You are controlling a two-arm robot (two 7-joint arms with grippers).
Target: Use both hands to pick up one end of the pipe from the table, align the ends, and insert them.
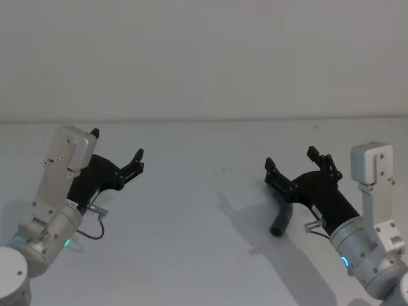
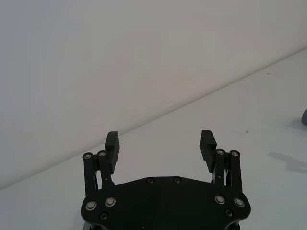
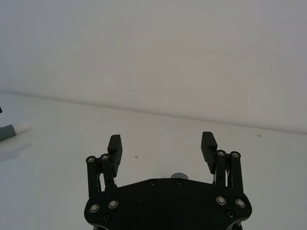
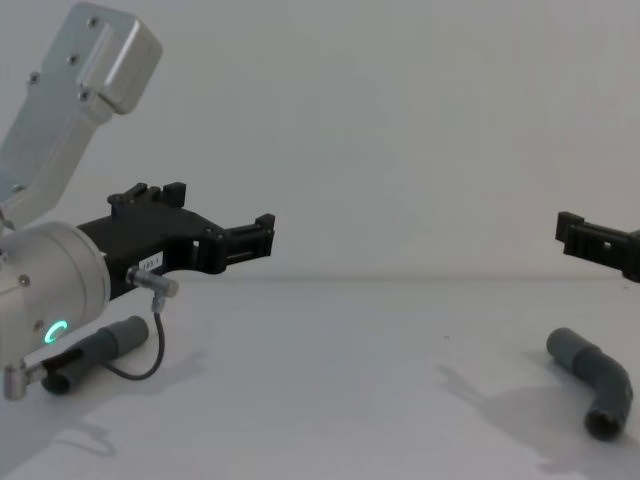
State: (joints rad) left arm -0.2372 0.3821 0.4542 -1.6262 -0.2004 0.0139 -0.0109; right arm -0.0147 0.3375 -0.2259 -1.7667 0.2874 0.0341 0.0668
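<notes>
Your left gripper hovers above the tabletop's left side, jaws spread wide and empty. Your right gripper hovers above the right side, its jaws just as wide. Beneath it lies a grey bent pipe piece, its open end turned toward the near edge. The other piece lies slanted under your left wrist, and its white tip shows from the right wrist.

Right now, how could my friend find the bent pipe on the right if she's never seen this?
Look at the white table, then its right side, where the open right gripper hovers. The pipe lies on the table by that gripper. It is dark grey all over and bent like an elbow, while the other piece, on the left side, has a white tip.
</notes>
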